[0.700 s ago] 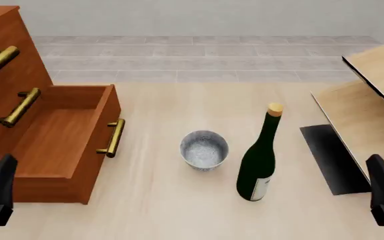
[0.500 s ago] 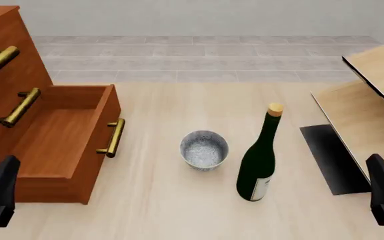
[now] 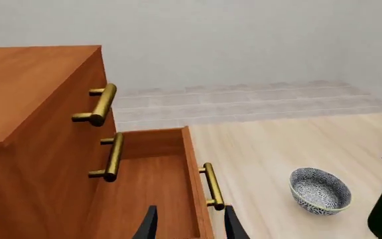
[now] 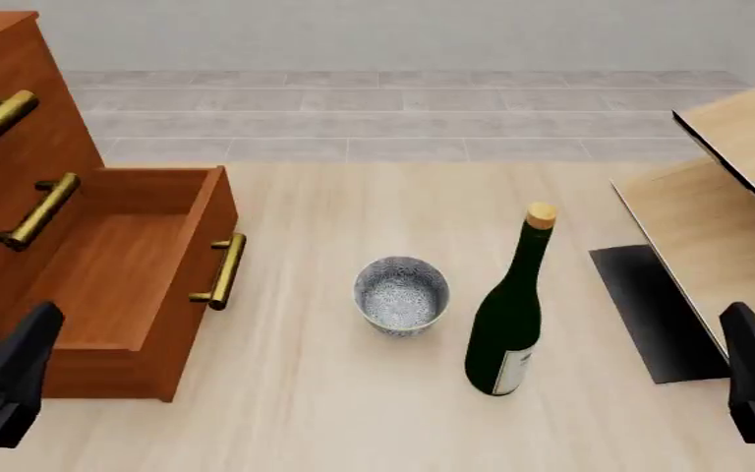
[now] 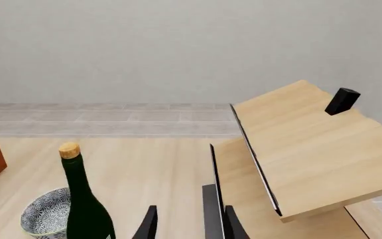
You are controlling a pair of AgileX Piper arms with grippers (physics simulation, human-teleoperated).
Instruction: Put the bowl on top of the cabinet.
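Observation:
The bowl point(image 4: 401, 293) is small, round and grey-white speckled, and it stands upright on the table between the cabinet's open drawer and a wine bottle. It also shows in the wrist views as the bowl point(image 3: 320, 190) and the bowl point(image 5: 46, 219). The reddish-brown cabinet point(image 4: 50, 138) with brass handles fills the left side, its flat top point(image 3: 25, 84) bare. My left gripper point(image 4: 36, 334) hangs near the drawer's front corner, open point(image 3: 191, 226) and empty. My right gripper point(image 4: 745, 339) is at the near right, open point(image 5: 189, 226) and empty, far from the bowl.
The bottom drawer point(image 4: 102, 275) stands pulled out and empty. A dark green wine bottle point(image 4: 509, 315) with a cork stands just right of the bowl. Pale wood panels with black edges point(image 4: 731, 197) lean at the right, with a small black block point(image 5: 342, 100) on one.

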